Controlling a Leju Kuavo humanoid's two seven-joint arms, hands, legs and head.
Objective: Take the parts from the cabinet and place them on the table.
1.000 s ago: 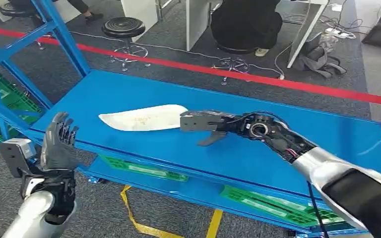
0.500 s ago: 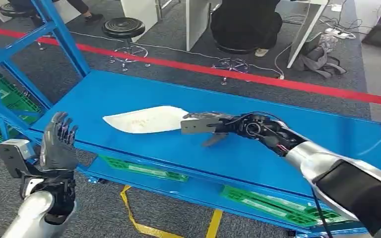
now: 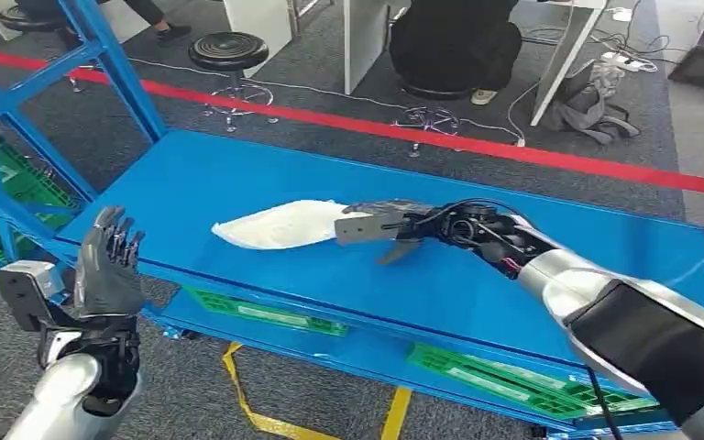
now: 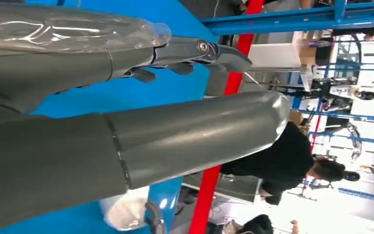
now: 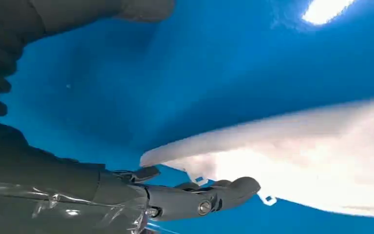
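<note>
Fingers (image 3: 394, 213) of the right hand (image 3: 380, 226) reach flat over the near end of the white plastic part (image 3: 280, 224), thumb below; whether they grip it cannot be told. Part lies mid-shelf on the blue shelf (image 3: 477, 284). Likely light, thin, flexible: grip the edge firmly. Left hand (image 3: 108, 266) is raised, spread, holding nothing.

White part (image 3: 280, 225), blue shelf (image 3: 477, 293)

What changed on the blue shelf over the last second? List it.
The white part has slid toward the right hand, its far end lifting and its outline shortening as the hand draws it along the blue shelf. The hand's fingers lie over the part's near end. The left hand stays raised and open beside the shelf edge; the camera has not moved.
</note>
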